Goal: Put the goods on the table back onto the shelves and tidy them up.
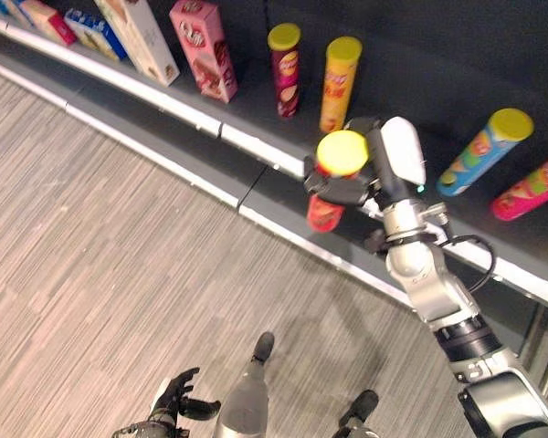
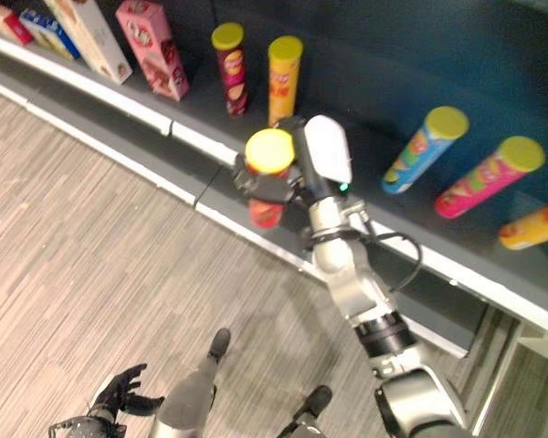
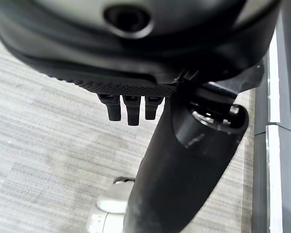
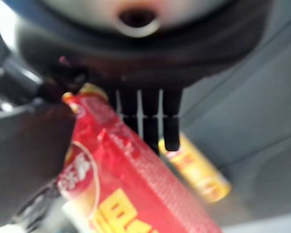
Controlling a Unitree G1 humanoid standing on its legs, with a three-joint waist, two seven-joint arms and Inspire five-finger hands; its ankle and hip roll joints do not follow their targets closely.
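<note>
Red chip can point(image 1: 327, 208) with a yellow lid sits clasped in the robot's right hand point(image 1: 356, 173) at the centre of the head views, the dark fingers point(image 1: 324, 187) curled round its upper body just below the lid. The can hangs upright over the front edge of the dark shelf point(image 1: 411, 82), which runs from the upper left to the lower right of the frame. In the right wrist view the red can point(image 4: 121, 189) lies along the palm beside the thumb.

Behind the hand, on the shelf, stand a maroon can point(image 1: 285, 71) and an orange-yellow can point(image 1: 338, 84), side by side and upright. Toward the right of the frame a blue can point(image 1: 484, 151) and a pink can point(image 1: 530, 187) appear tilted. At the upper left stand a pink box point(image 1: 204, 47), a tall white box point(image 1: 142, 36) and smaller boxes point(image 1: 68, 23).

The left hand point(image 1: 175, 397) hangs low at the bottom left above the grey plank floor point(image 1: 91, 255), fingers loosely spread and holding nothing.
</note>
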